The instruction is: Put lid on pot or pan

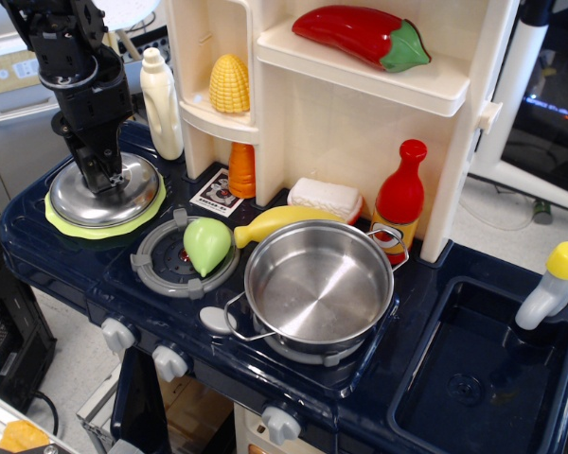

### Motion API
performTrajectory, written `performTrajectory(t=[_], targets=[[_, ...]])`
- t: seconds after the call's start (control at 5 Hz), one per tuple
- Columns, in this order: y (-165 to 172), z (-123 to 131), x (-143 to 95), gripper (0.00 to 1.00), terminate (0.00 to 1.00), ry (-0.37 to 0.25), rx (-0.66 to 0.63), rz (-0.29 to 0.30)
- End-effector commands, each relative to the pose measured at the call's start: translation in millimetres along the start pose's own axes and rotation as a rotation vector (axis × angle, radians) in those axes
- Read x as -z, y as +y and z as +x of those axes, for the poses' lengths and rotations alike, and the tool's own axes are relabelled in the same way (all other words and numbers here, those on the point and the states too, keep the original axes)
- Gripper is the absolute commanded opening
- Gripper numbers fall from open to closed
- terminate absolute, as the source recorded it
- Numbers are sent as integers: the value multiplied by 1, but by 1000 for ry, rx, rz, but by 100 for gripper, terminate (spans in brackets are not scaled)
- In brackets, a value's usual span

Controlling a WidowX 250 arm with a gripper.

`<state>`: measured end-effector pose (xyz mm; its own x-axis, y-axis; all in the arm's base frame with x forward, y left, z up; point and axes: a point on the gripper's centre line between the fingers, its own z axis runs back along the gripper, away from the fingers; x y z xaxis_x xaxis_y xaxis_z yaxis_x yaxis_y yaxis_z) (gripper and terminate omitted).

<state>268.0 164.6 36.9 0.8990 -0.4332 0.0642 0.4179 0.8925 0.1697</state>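
- The black gripper points straight down onto the centre of the lid; its fingertips sit where the knob would be, hiding it, and whether they are clamped on it cannot be told from this view.
- The lid is a round, shallow dome of polished steel, mirror-bright with streaked reflections, lying on a flat lime-green plate whose rim shows around its front edge, at the far left of the counter.
- Beside the plate, a grey ribbed burner ring carries a smooth pale-green pear-shaped toy.
- The pot stands to the right of that, well apart from the lid: shallow, round, brushed stainless steel, open and bare inside, with thin wire loop handles front-left and back-right.
- A glossy yellow plastic banana lies just behind the pot's rim.
- The counter is dark navy plastic; a white bottle stands behind the gripper.
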Motion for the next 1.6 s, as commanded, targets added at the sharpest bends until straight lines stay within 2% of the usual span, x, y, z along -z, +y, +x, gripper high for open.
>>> performTrajectory(t=[0.0,0.2,0.4,0.6,0.8,1.0,1.4], targets=[[1,10,-30,0,0,11,-26,15],[-21,13,-70,0,0,52,-107,26],[-62,22,-103,0,0,68,-268,-3],[-108,42,-109,0,0,51,-394,2],[-147,57,-108,0,0,-10,-496,11],[-166,62,-101,0,0,-82,-537,40],[-176,69,-83,0,0,-138,-535,10]])
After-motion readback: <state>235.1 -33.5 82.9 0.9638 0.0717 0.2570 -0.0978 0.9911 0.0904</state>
